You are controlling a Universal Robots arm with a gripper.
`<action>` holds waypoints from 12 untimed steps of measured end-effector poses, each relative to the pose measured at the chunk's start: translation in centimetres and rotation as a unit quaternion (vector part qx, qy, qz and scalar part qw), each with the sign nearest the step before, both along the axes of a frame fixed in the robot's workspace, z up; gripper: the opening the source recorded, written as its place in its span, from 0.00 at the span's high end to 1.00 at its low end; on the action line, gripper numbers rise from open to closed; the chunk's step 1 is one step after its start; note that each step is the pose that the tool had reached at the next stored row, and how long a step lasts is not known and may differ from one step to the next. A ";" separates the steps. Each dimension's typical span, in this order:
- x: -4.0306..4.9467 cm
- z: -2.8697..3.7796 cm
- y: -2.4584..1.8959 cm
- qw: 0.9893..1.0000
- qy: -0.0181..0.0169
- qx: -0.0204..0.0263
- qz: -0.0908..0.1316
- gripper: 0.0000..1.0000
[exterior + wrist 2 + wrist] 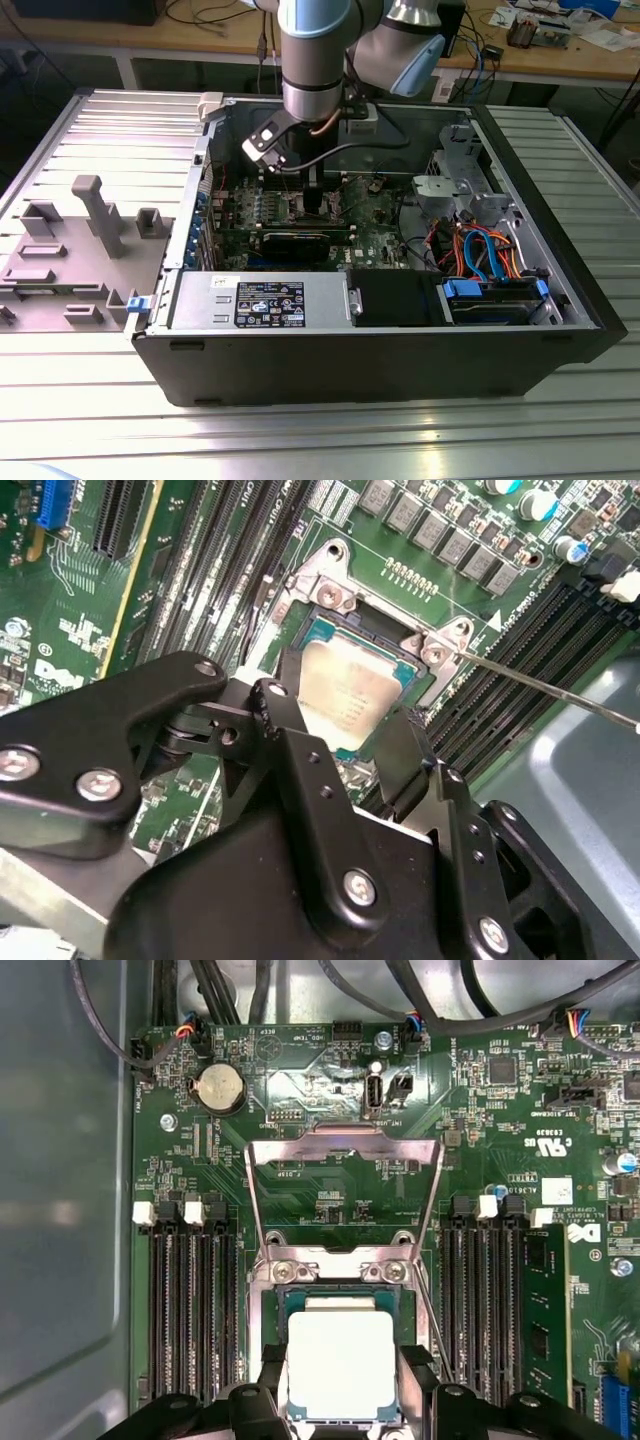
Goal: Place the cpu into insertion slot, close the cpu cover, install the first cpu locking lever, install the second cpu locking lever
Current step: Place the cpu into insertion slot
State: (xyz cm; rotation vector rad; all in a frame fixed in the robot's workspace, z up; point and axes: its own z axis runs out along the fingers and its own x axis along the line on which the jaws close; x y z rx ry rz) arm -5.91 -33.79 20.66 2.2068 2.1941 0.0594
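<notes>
Fingers point(272, 1380) of black metal press against two opposite edges of the cpu point(340, 1365), one on each side of its dull silver top, as the first wrist view shows. The chip lies flat and square over the insertion slot point(375, 615), with the green border of its own substrate showing around the metal lid. Whether it is fully down on the pins cannot be told.

The cpu cover point(342, 1146) stands swung up and open on its hinge at the slot's far edge. It is a thin silver frame, and the green motherboard point(300, 1195) shows through its large cut-out. A thin wire locking lever point(550, 685) sticks out free from one corner of the slot in the second wrist view (it is not latched down). Long black memory slots point(195, 1310) run along both sides of the socket, and a round coin battery point(218, 1088) sits beyond the raised cover.

In the exterior view the arm point(315, 60) reaches straight down into an open computer case point(400, 355) that lies on its side on a ribbed metal counter point(300, 440). A power supply point(260, 300) fills the near edge of the case, with a bundle of blue and orange cables point(480, 250) toward the exterior view's right. A grey fixture tray point(80, 240) rests on the counter beside the case, on the exterior view's left.
</notes>
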 end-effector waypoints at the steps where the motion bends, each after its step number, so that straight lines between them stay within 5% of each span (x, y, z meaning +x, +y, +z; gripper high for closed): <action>1: 0.00 -0.04 0.00 1.000 0.000 0.000 0.000 0.44; 7: 0.00 -0.17 0.00 1.000 0.000 0.000 0.000 0.37; 8: -0.01 -0.25 0.00 1.000 0.000 0.001 0.000 0.31; 12: -0.07 -0.59 0.00 1.000 0.000 0.005 0.000 0.31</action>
